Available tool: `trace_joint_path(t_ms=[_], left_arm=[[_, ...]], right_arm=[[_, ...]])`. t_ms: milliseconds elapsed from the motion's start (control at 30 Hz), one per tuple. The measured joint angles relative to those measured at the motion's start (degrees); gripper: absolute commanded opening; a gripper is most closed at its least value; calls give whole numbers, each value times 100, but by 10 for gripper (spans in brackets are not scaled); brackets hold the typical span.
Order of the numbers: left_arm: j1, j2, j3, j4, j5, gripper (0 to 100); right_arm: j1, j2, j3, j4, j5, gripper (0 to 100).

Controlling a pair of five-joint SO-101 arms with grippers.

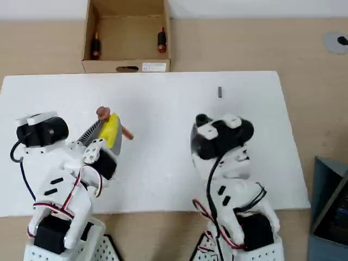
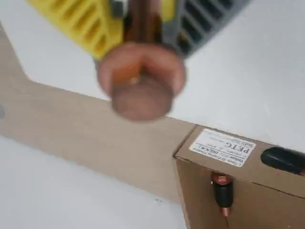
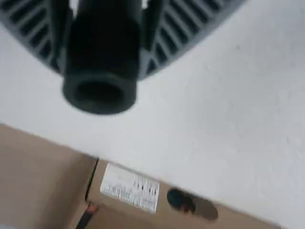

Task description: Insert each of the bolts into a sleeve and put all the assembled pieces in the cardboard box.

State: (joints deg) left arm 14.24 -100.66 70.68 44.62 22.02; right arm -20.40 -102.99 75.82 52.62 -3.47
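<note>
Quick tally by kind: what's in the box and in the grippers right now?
Assembled pieces in the cardboard box: 2
Bolt in the left gripper: 1
Sleeve in the right gripper: 1
Total: 4

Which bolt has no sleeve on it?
The bare copper bolt in the left gripper; the two in the cardboard box each sit in a black sleeve.

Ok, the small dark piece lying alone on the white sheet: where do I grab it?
Mid-length, from straight above. The small dark piece looks slim, its long axis pointing toward the sheet's back edge, so pinch across its narrow sides. Bare white sheet surrounds it.
</note>
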Motion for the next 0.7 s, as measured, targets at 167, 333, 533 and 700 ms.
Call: trace_joint_path(t_ms=[167,333,533,700], left_arm=[[149,0,0,-18,44,2],[580,0,-220,-18,176,2],[703,-9,-396,-18,202,2],[738,-9,-422,-18,202,2]], right_arm=[[-598,-53,334,176,9,9],[-1134,-53,624,141,18,9],[-1723,-53,765,-53,369,9],[-1952,-53,905,-273,791,9]])
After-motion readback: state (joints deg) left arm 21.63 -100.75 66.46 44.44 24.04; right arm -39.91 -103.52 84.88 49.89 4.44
